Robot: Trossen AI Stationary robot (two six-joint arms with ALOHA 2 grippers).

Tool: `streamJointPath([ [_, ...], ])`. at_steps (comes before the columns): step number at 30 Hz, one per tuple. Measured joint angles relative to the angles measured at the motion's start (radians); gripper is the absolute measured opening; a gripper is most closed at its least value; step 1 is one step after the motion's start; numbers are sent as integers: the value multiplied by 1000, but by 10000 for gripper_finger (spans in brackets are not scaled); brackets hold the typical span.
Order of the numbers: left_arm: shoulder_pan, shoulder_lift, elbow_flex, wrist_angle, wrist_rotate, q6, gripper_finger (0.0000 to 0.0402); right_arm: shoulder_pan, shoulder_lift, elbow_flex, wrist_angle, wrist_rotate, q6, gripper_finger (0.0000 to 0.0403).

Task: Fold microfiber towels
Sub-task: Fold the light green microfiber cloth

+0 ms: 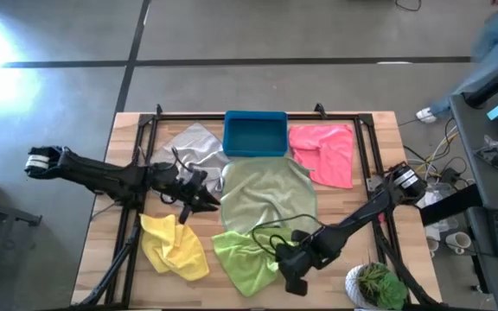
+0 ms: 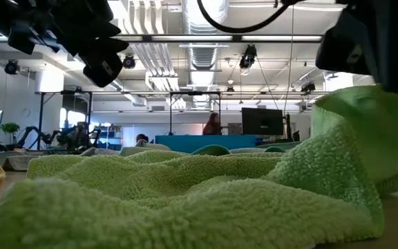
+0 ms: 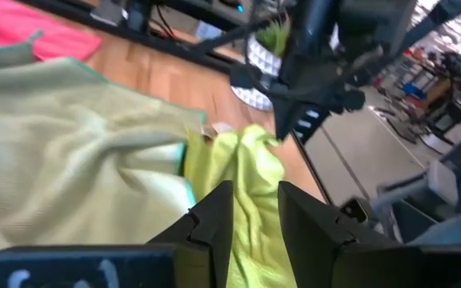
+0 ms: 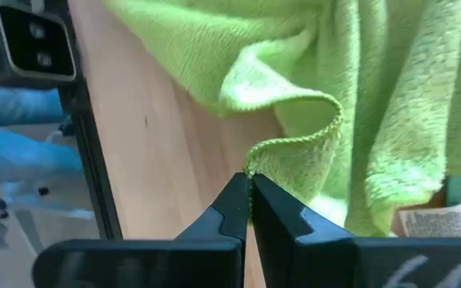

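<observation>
- The lime towel (image 1: 245, 259) lies crumpled at the lower centre of the high view, near the counter's (image 1: 102, 259) front edge; no fold made yet, I judge.
- My right tool (image 4: 249, 210) is pinched tight on its hemmed corner.
- The sage towel (image 1: 271, 199) lies spread in the middle, just below the blue bin (image 1: 255, 134).
- My left tool (image 1: 204, 200) hovers at the sage towel's left edge, partly parted, gripping nothing.
- Yellow towel (image 1: 175, 246) lower left, grey towel (image 1: 195, 147) and pink towel (image 1: 327, 151) above: all rumpled, all still to fold.

Blue bin (image 1: 255, 136) at table's (image 1: 128, 147) far edge, potted plant (image 1: 377, 286)
</observation>
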Motion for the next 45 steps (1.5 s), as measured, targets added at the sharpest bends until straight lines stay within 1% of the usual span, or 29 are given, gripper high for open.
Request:
streamJointPath([
  [9,-63,119,0,214,-4,-3,86,-94,-64,8,2,0,65,9],
  [13,-67,174,0,284,-14,-71,86,-121,-97,8,3,0,68,9],
  [16,-67,211,0,323,-16,-86,86,-137,-114,8,1,0,74,9],
  [26,-70,282,56,329,-15,-79,86,-148,-138,8,2,12,51,8],
  [37,-70,308,127,325,-15,-78,86,-160,-157,8,2,16,42,8],
  [45,-71,305,150,320,-15,-77,86,-189,-186,8,2,18,16,8],
])
